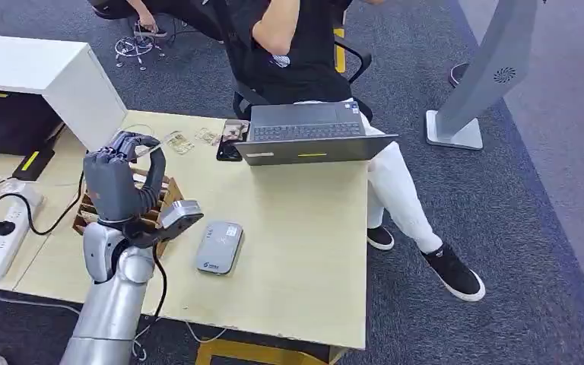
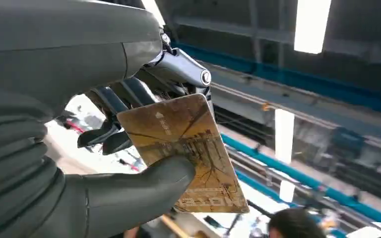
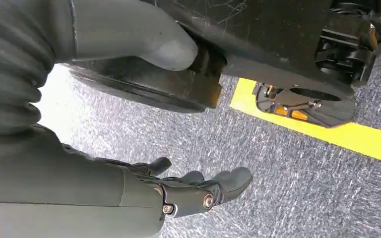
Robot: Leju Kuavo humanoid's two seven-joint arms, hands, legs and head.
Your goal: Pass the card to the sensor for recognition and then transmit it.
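Note:
My left hand [image 1: 122,182] is raised above the left side of the wooden table [image 1: 304,251]. In the left wrist view it [image 2: 104,148] pinches a yellow-brown patterned card [image 2: 188,148] between the thumb and the fingers. The card's edge [image 1: 149,150] peeks out past the fingertips in the head view. A grey rounded card sensor [image 1: 219,247] lies flat on the table, just right of and below the hand. My right hand [image 3: 198,191] hangs over grey carpet, fingers apart and holding nothing.
A wooden card rack [image 1: 163,196] stands partly behind my left hand. A person [image 1: 296,53] sits at the far edge with a grey laptop [image 1: 308,137]. A black phone [image 1: 228,148], loose cards [image 1: 179,142], a white box [image 1: 61,76] and a power strip [image 1: 7,228] are nearby.

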